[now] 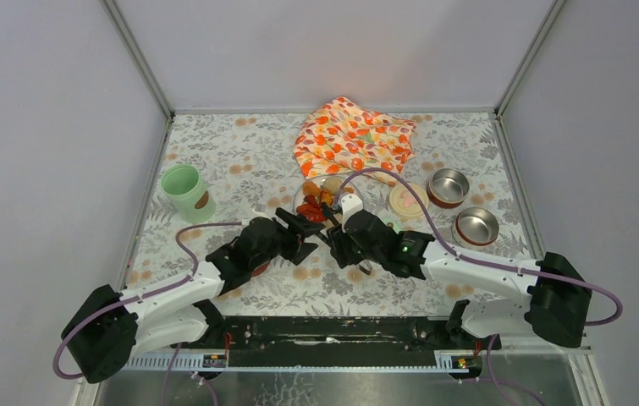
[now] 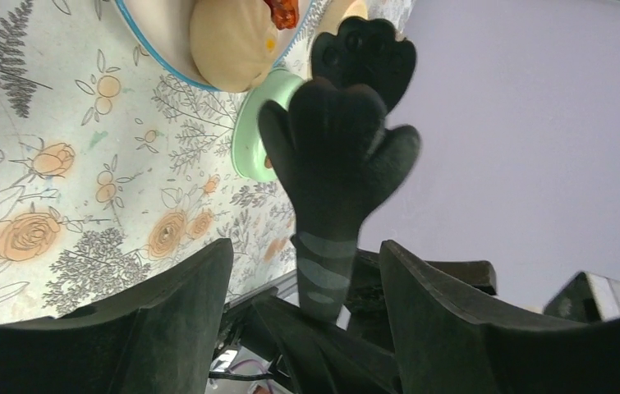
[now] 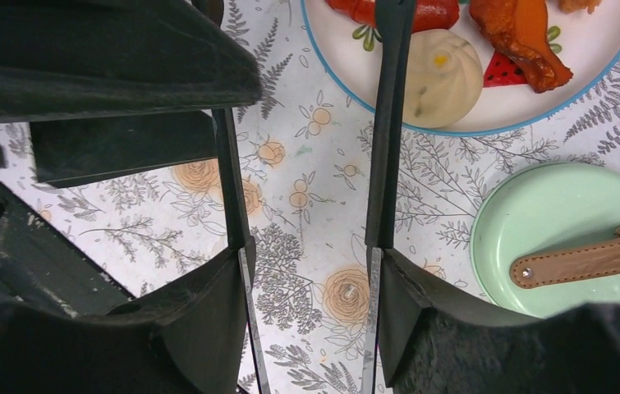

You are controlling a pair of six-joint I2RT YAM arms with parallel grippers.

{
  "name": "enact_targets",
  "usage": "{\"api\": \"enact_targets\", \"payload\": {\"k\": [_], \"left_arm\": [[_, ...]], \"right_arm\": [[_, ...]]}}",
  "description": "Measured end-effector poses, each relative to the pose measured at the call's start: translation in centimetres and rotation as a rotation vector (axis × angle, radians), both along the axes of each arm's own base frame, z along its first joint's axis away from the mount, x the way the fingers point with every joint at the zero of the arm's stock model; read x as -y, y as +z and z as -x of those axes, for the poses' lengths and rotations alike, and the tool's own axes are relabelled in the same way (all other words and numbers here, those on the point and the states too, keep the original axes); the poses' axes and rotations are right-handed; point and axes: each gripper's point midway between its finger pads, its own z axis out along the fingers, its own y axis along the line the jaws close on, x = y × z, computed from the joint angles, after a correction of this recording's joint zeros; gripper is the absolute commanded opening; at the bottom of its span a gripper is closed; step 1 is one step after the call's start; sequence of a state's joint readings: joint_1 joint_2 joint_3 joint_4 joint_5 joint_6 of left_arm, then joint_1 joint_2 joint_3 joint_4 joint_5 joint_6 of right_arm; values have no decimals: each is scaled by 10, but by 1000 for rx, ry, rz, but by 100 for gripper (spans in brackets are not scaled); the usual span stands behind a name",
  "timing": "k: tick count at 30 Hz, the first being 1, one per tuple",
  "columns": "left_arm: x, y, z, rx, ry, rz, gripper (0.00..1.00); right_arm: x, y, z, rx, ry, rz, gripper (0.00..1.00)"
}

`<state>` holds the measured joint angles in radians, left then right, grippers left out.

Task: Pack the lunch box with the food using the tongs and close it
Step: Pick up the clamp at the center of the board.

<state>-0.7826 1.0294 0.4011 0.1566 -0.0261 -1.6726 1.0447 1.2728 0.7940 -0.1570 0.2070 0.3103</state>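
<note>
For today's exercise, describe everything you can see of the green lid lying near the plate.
The green lid is a round, pale mint disc with a smooth surface and a brown, stitched, leather-like strap riveted at both ends across its top. It lies flat on the flower-patterned table, strap up, just beside the blue-rimmed plate, with a narrow gap between them. Only the table touches it.

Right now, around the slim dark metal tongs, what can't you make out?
- Right wrist view: tips of the slim dark metal tongs, one off the top edge, one behind black hardware.
- Top view: the tongs' grip, lost against the black right gripper.
- Top view: round mint-green lid, mostly under the right arm.
- Left wrist view: white blue-rimmed plate, cropped by the top edge.
</note>
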Motion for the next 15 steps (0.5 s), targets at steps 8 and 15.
{"api": "enact_targets", "payload": {"k": [8, 15], "left_arm": [[3, -20, -1, -31, -23, -64, 74], [13, -30, 3, -70, -80, -85, 78]], "right_arm": [[-2, 9, 6, -12, 27, -26, 58], [2, 6, 9, -25, 27, -6, 57]]}}
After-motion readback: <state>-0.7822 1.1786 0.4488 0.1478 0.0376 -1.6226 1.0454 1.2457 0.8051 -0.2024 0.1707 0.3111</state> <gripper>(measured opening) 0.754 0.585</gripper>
